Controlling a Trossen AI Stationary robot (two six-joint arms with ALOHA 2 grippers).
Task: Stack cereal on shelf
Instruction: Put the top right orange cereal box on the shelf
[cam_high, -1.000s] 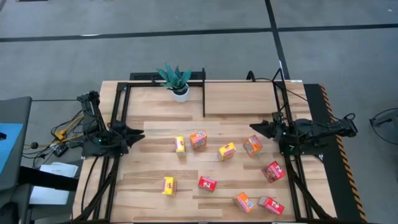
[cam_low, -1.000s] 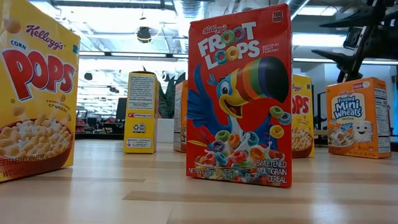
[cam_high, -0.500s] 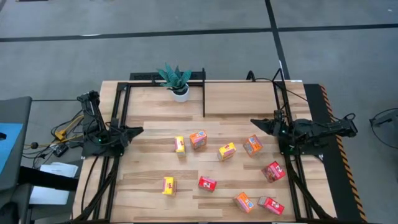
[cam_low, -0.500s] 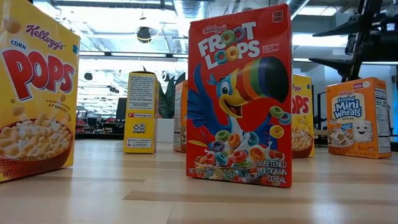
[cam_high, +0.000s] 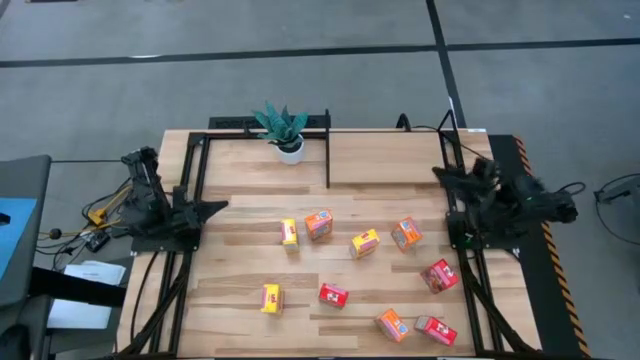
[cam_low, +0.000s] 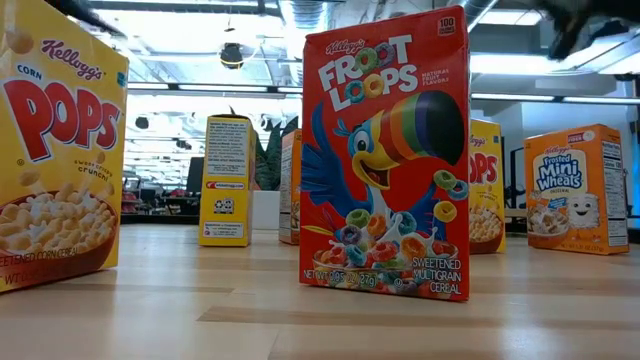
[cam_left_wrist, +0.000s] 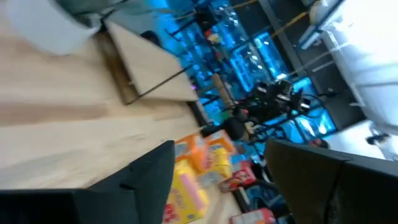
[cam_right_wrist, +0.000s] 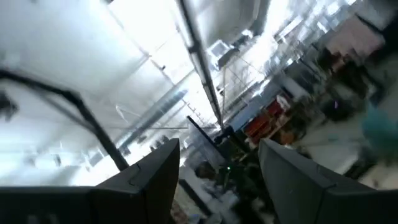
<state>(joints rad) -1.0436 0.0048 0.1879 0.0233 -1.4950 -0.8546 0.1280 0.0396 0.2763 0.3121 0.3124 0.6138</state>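
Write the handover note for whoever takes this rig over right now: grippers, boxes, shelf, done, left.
Left gripper: open, empty, at the table's left edge.
Right gripper: open, empty, at the right edge.
Cereal boxes: nine scattered over the front of the table, among them a yellow box mid-table, a red box nearer the front and an orange box towards the right.
Shelf: the rear bays hold no boxes; a potted plant stands at the back.
Done: nothing stacked.
Left: all nine boxes.
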